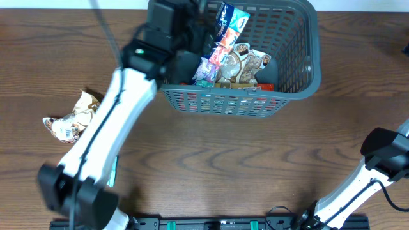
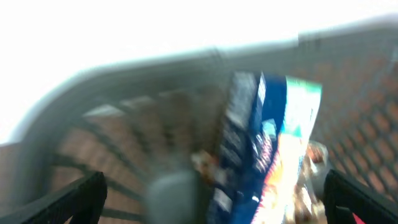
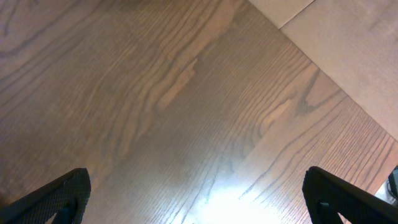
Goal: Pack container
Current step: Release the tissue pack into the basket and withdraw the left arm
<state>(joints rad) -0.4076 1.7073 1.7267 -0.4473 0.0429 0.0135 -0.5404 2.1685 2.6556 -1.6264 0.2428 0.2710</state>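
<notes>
the container point(image 1: 300, 70) stood on the table point(image 1: 223, 160), holding snack packets point(image 1: 239, 64). the left gripper point(image 2: 214, 196) hovered over its left end, fingers spread apart. the right gripper point(image 3: 199, 199), fingers also spread, hung well to its right.

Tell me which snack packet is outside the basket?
The crumpled beige packet on the table, left of the basket; the colourful packets lie inside it.

Robot test bench in a lab

Two white-and-black arms, the left arm point(image 1: 112, 124) and the right arm point(image 1: 358, 185), rise from a mounting rail point(image 1: 211, 224) at 6 o'clock on a wood-grain tabletop point(image 1: 217, 160). A container point(image 1: 223, 102) of snack packets point(image 1: 239, 61) sits at 12 o'clock.
</notes>
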